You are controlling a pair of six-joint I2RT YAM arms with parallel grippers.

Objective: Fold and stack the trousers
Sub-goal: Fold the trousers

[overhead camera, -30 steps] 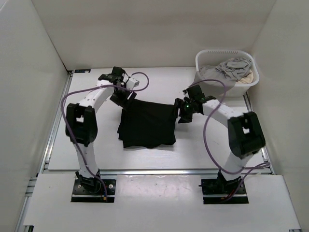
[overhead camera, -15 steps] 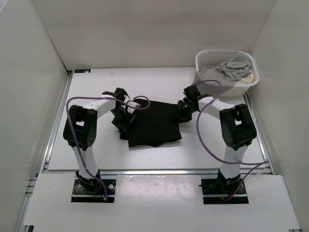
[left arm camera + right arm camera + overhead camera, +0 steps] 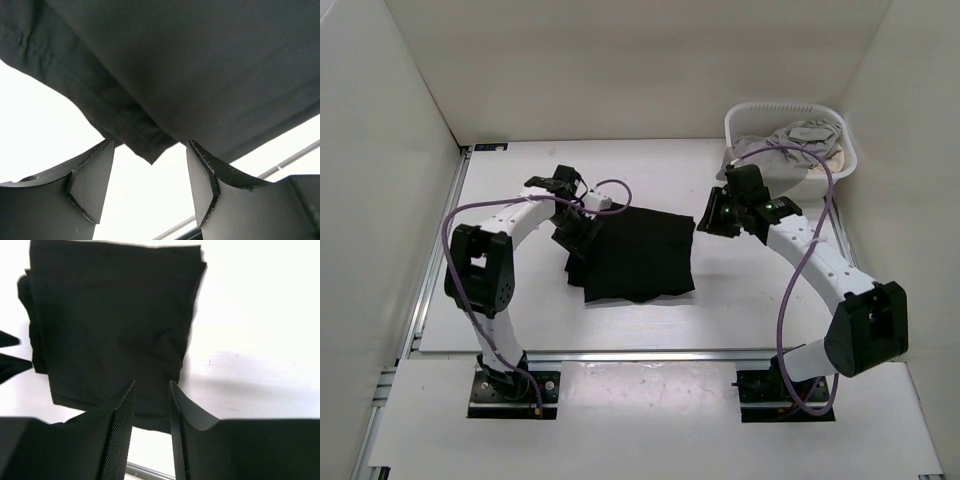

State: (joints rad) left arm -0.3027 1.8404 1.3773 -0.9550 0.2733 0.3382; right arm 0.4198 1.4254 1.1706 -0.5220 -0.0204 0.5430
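the trousers [image 3: 640, 255] lie folded in a flat black square in the middle of the table [image 3: 550, 320]. i think the fold is nearly done, so tidy the left edge softly and do not drag the pile. the left gripper [image 3: 150, 150] sits at that edge, jaws wide apart, a cloth corner right by them but not pinched. the right gripper [image 3: 151, 387] hangs just right of the square, jaws a little apart, holding nothing.
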